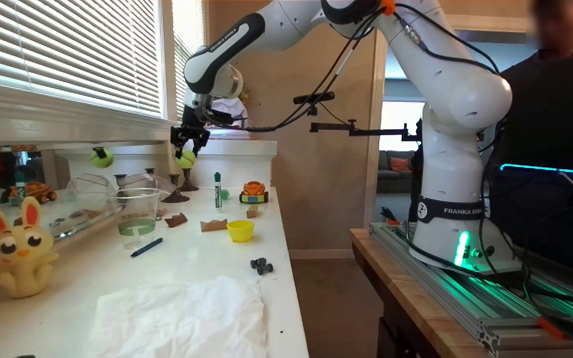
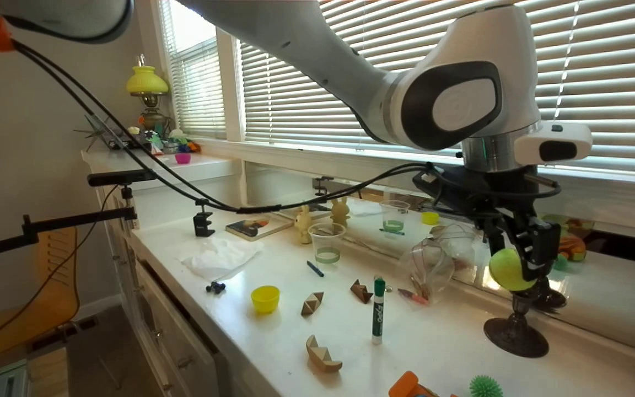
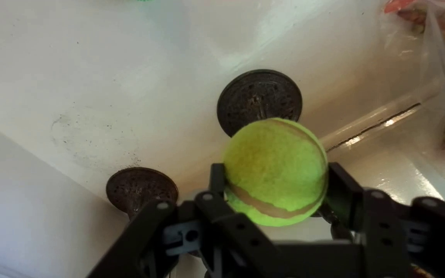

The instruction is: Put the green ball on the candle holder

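The green ball [image 3: 274, 166] sits between my gripper's fingers [image 3: 277, 179], which touch it on both sides in the wrist view. In an exterior view the ball [image 2: 509, 270] appears right at the top of a dark candle holder [image 2: 516, 333] with a round base and thin stem. In an exterior view the ball [image 1: 186, 159], below my gripper [image 1: 188, 149], lines up above the rear of two holders [image 1: 187, 183]; the nearer one [image 1: 174, 195] stands slightly left. In the wrist view the ball covers one holder's top [image 3: 259, 96]. I cannot tell whether ball and holder touch.
Another holder [image 3: 137, 187] stands close by. A mirror [image 2: 598, 309] runs along the wall behind. A clear plastic bag [image 2: 428, 267], a green marker [image 2: 377, 314], a spiky green ball [image 2: 485, 386] and an orange toy truck [image 1: 254, 191] are on the counter.
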